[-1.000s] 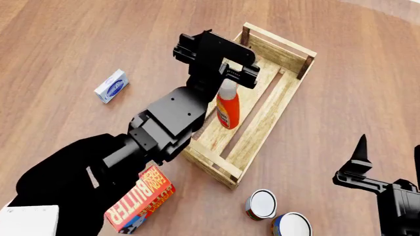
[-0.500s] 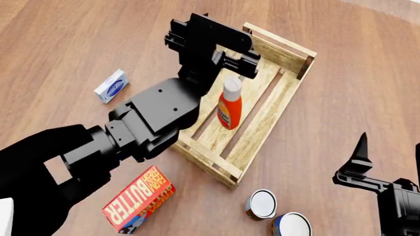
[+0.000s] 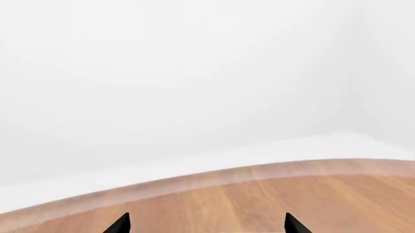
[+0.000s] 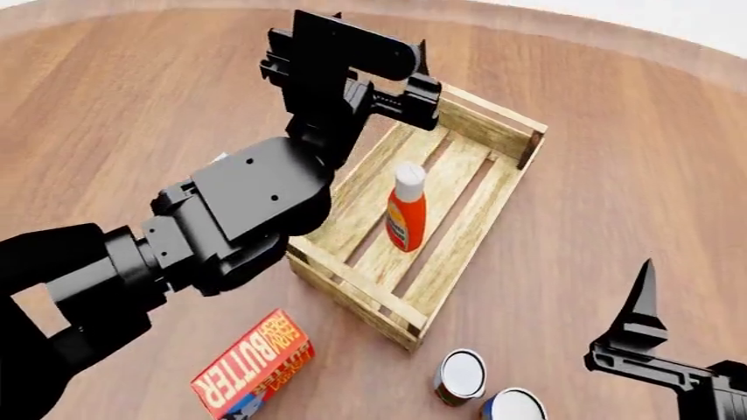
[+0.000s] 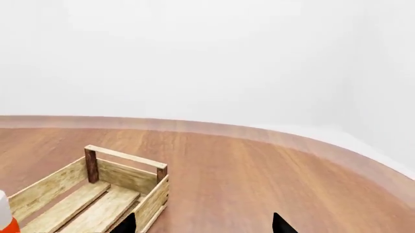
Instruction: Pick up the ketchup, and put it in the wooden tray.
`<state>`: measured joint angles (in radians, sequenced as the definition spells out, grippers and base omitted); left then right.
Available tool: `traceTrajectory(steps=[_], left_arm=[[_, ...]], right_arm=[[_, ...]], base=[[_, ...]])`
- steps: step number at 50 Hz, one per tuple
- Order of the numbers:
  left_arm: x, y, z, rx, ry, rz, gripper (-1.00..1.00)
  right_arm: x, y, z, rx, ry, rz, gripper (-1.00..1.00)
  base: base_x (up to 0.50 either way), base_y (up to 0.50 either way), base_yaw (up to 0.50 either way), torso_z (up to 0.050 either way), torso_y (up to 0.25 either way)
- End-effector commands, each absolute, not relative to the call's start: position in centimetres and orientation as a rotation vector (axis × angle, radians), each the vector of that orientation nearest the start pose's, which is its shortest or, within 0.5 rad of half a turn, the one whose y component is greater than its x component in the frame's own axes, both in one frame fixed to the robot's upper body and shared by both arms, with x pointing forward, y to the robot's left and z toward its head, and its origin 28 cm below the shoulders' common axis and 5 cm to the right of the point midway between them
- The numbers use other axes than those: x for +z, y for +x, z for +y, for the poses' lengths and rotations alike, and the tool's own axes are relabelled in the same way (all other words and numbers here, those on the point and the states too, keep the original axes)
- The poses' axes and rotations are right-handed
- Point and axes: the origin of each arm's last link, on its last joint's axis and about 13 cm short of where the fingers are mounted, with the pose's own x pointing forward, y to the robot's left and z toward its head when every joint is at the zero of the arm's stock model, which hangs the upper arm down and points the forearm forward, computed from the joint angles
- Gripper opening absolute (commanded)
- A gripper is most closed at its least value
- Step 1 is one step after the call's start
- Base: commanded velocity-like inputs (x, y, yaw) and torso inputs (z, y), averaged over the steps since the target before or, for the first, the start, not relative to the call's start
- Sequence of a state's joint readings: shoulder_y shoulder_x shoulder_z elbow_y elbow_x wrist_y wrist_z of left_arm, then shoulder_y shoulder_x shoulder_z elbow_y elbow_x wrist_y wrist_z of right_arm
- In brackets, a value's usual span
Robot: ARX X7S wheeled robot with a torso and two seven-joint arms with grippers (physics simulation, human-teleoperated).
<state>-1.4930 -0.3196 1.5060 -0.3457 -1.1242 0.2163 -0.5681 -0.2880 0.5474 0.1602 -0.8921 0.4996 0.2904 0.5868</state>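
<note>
The ketchup (image 4: 405,213), an orange-red bottle with a white cap, stands upright on the slats inside the wooden tray (image 4: 350,282). Nothing touches it. My left gripper (image 4: 403,87) hangs above the tray's far left side, well over the bottle; the left wrist view shows the gripper (image 3: 206,226) open, with only table between its tips. My right gripper (image 5: 202,224) is open too, low at the near right of the table, one finger (image 4: 639,306) pointing up. In the right wrist view a sliver of the ketchup (image 5: 4,213) and the tray's end wall (image 5: 123,174) show.
A red-and-yellow butter box (image 4: 251,363) lies near the tray's front left corner. Two cans (image 4: 461,376) (image 4: 513,405) stand in front of the tray, close to the right arm. The round wooden table's edge (image 4: 607,39) curves behind the tray.
My left gripper has let go of the ketchup's cap and risen up and back from it. The bottle stays upright in the tray. The right arm has barely moved.
</note>
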Motion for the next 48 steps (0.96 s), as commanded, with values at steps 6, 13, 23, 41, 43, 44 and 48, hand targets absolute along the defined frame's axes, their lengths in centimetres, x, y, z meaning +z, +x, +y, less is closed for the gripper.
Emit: traceTrajectory(steps=[6, 13, 23, 41, 43, 44, 48], left_arm=[[24.6, 31.8, 16.5, -0.245, 0.011, -0.44, 1.0], [21.5, 28.3, 18.9, -0.154, -0.025, -0.407, 1.0], [17.5, 24.4, 20.7, -0.066, -0.064, -0.338, 1.0], [14.3, 20.9, 22.2, 0.051, -0.126, -0.225, 1.0], [14.1, 20.8, 22.2, 0.052, -0.129, -0.215, 1.0], [13.9, 20.7, 22.1, 0.054, -0.131, -0.208, 1.0], [13.5, 20.6, 22.1, 0.061, -0.132, -0.195, 1.0]], right_arm=[[15.0, 13.0, -15.2, -0.24, -0.025, -0.289, 1.0], [14.6, 13.5, -15.1, -0.218, -0.029, -0.281, 1.0], [14.4, 13.8, -14.7, -0.188, -0.047, -0.274, 1.0], [14.0, 13.7, -14.2, -0.175, -0.058, -0.276, 1.0], [13.9, 13.8, -14.1, -0.177, -0.055, -0.276, 1.0], [13.9, 13.8, -14.1, -0.177, -0.053, -0.276, 1.0], [13.8, 13.9, -14.1, -0.177, -0.049, -0.272, 1.0]], base=[[0.0, 0.0, 0.0, 0.0, 0.25], [0.0, 0.0, 0.0, 0.0, 0.25], [0.0, 0.0, 0.0, 0.0, 0.25], [0.0, 0.0, 0.0, 0.0, 0.25], [0.0, 0.0, 0.0, 0.0, 0.235], [0.0, 0.0, 0.0, -0.001, 0.229], [0.0, 0.0, 0.0, 0.0, 0.224]])
